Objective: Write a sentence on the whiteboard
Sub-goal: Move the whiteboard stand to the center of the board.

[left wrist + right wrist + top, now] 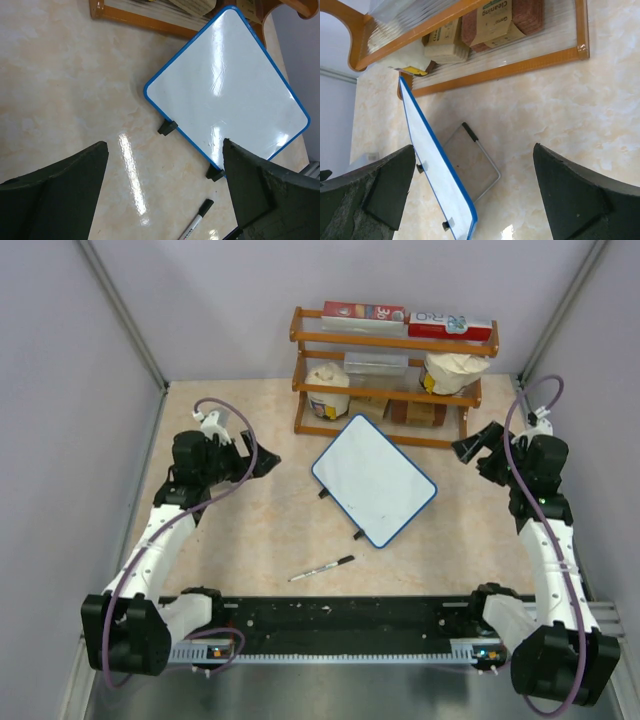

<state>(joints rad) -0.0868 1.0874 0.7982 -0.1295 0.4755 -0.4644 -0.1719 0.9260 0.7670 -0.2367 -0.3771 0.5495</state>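
Zero words on the whiteboard (375, 480); its face reads blank white with only glare streaks in the left wrist view (225, 85); task judged not begun. Board sits mid-table, toward the far edge, turned diagonal, its far corner close to the wooden shelf rack (395, 340); right wrist view shows it tilted up (435, 170) on a wire stand (480, 155). Marker (322, 568) lies flat on the table (250, 530) between board and near edge, apart from the board; cap end looks on in the left wrist view (197, 220), not certain. Left gripper (268, 462) hovers toward the left edge, fingers spread wide, holding nothing (162, 150); right gripper (465, 447) hovers toward the right edge, likewise spread and empty (474, 150). Left to do, by my reckoning: pick up marker, uncap, write every word.
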